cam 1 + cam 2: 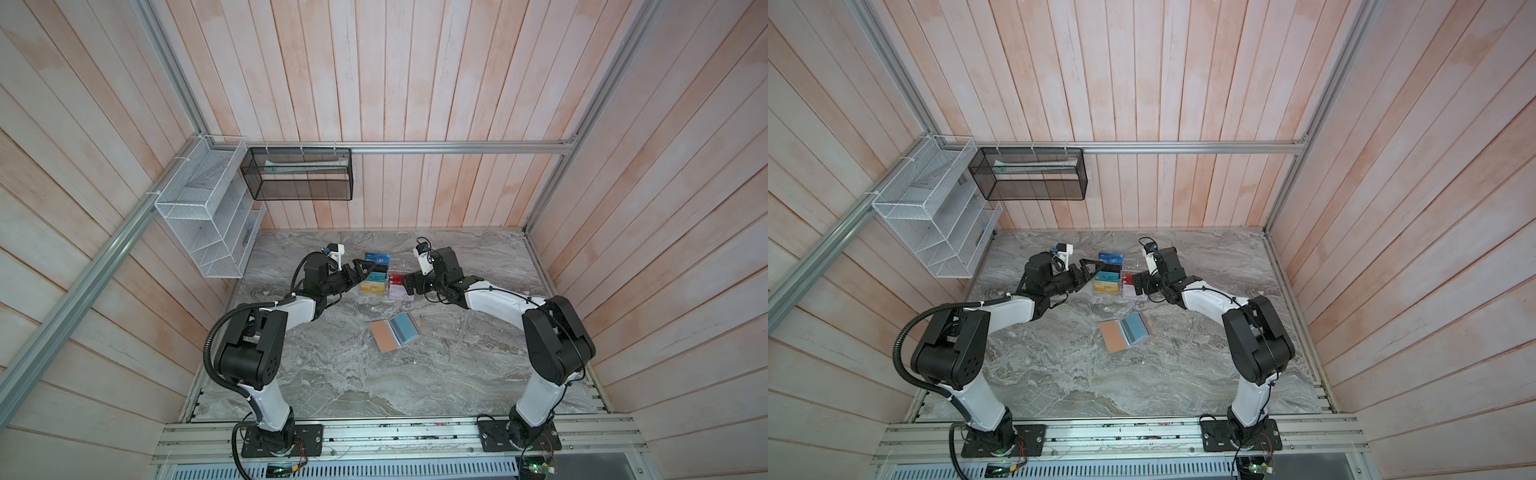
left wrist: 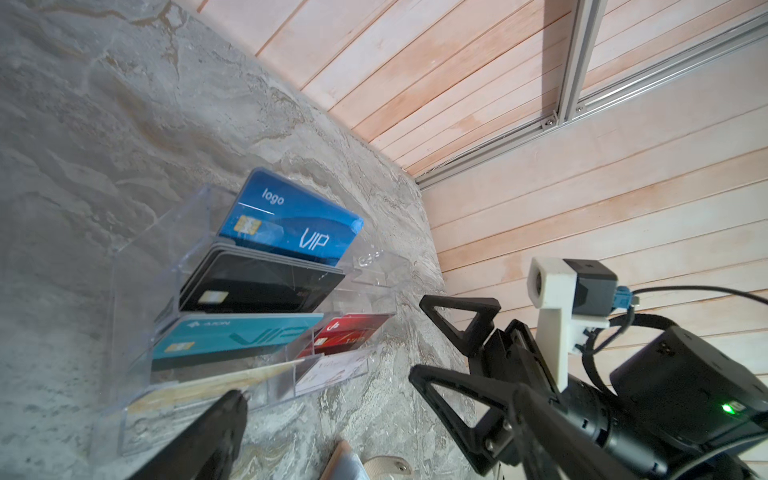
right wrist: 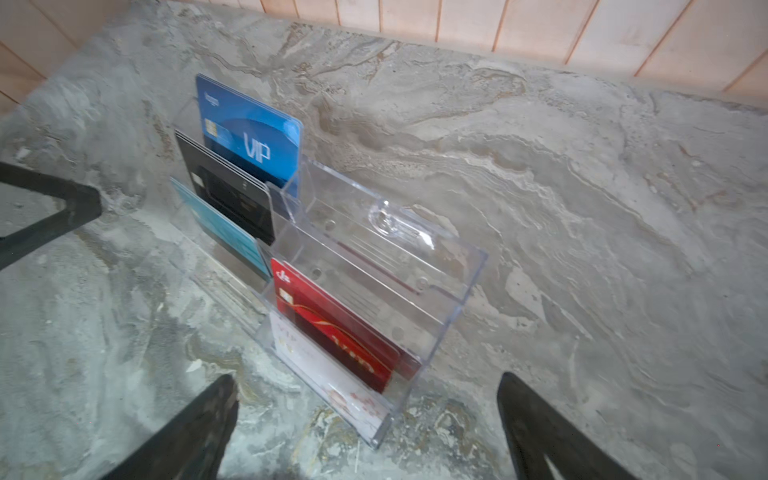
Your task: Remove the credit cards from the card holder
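Note:
The card holder (image 1: 384,336) (image 1: 1113,337), a tan-pink booklet, lies open in the middle of the table. On its right-hand page lies a blue-grey credit card (image 1: 405,328) (image 1: 1136,328) with a darker stripe. Only the holder's edge (image 2: 338,457) shows in the left wrist view. Beyond it, my left gripper (image 1: 370,271) (image 2: 376,407) is open and empty beside the left end of a clear acrylic stand (image 1: 399,266). My right gripper (image 1: 404,284) (image 3: 365,392) is open and empty at the stand's right end. Both are well apart from the card holder.
The acrylic stand (image 2: 133,249) (image 3: 415,266) holds a blue VIP card (image 2: 291,220), black cards (image 2: 257,286), a teal card (image 2: 232,338), a red card (image 3: 332,328) and pale cards. A white mesh rack (image 1: 199,208) and a black mesh basket (image 1: 299,174) hang on the walls.

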